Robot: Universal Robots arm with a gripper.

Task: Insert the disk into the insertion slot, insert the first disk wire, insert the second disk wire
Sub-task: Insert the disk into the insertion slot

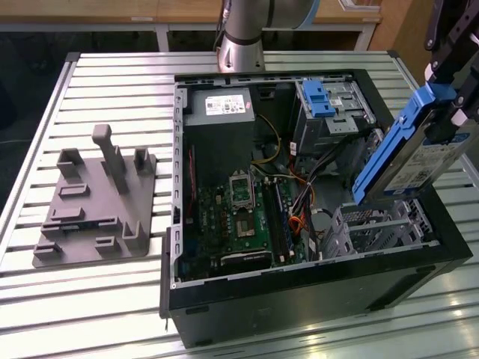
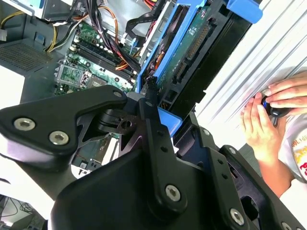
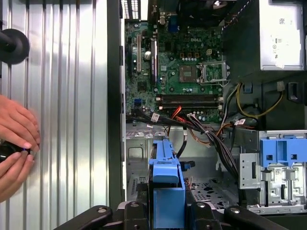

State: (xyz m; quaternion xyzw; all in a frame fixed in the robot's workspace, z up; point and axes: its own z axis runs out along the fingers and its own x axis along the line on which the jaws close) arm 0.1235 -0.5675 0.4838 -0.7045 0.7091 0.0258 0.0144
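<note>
The single gripper [image 1: 451, 112] is clamped on the one disk [image 1: 410, 166], holding it tilted with its lower end just above the one insertion slot [image 1: 372, 228], inside the open computer case [image 1: 299, 303] and not yet in the slot. In the first wrist view a person's two hands [image 3: 18, 125] rest on the slatted table [image 3: 72, 96] beside the case, closed around one small dark object [image 3: 7, 150].
</note>
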